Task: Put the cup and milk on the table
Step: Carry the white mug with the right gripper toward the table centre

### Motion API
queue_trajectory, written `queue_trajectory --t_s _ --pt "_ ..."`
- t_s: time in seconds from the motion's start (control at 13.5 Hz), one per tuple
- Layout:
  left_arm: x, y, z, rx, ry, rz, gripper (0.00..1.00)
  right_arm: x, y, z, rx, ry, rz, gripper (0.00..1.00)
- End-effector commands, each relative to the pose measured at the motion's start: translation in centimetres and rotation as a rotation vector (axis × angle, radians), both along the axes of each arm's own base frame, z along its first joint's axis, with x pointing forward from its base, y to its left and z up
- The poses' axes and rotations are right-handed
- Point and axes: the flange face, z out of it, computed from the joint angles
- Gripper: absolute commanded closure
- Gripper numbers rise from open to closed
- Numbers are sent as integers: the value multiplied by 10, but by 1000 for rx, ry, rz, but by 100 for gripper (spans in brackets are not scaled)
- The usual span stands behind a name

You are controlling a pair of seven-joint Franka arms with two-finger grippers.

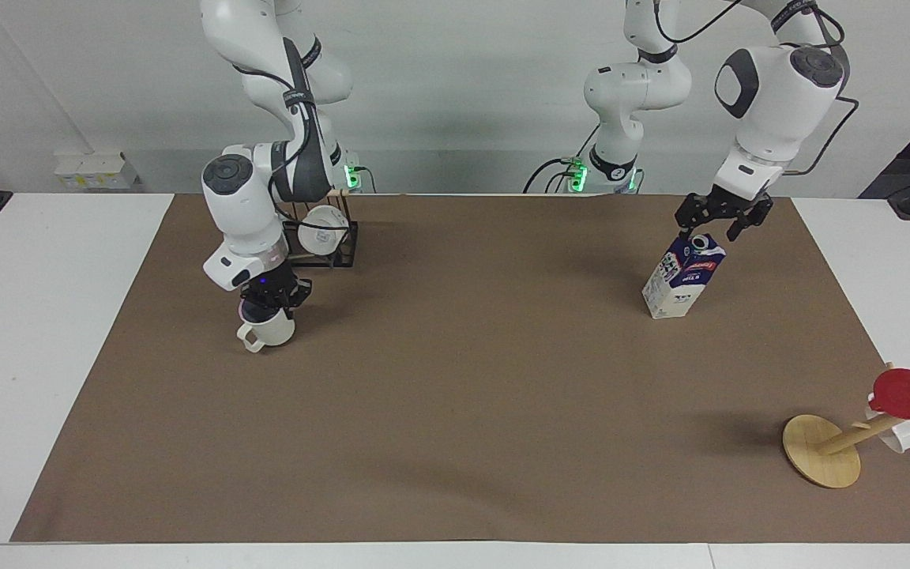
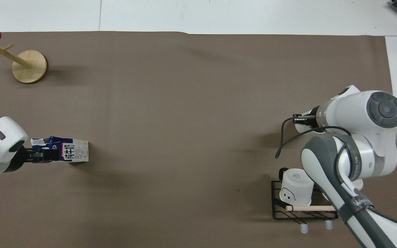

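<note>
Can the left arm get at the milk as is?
Probably yes. The left pincer hangs open right over the milk, which stands on the mat with nothing beside it. The right pincer is busy at the cup.

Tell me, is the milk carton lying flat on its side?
No, the milk carton stands upright on the brown mat, with the left gripper open at its top.
</note>
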Motion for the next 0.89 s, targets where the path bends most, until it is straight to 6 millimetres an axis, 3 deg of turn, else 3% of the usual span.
queue_trajectory --t_s 0.0,0.22,0.44,0.52,0.81 --pt "-5 0 1 15 -25 -13 0 9 28 31 6 -4 -112 100" --pt "-5 -8 1 16 -22 -16 0 11 70 41 27 -29 -177 100" --pt "-6 -15 0 15 -18 -12 19 15 112 53 34 -28 -192 100" --pt "-6 -15 1 15 -18 -12 26 14 135 49 34 -19 -205 100" --pt "-5 -15 2 14 -16 -10 40 4 197 44 47 -22 -230 100"
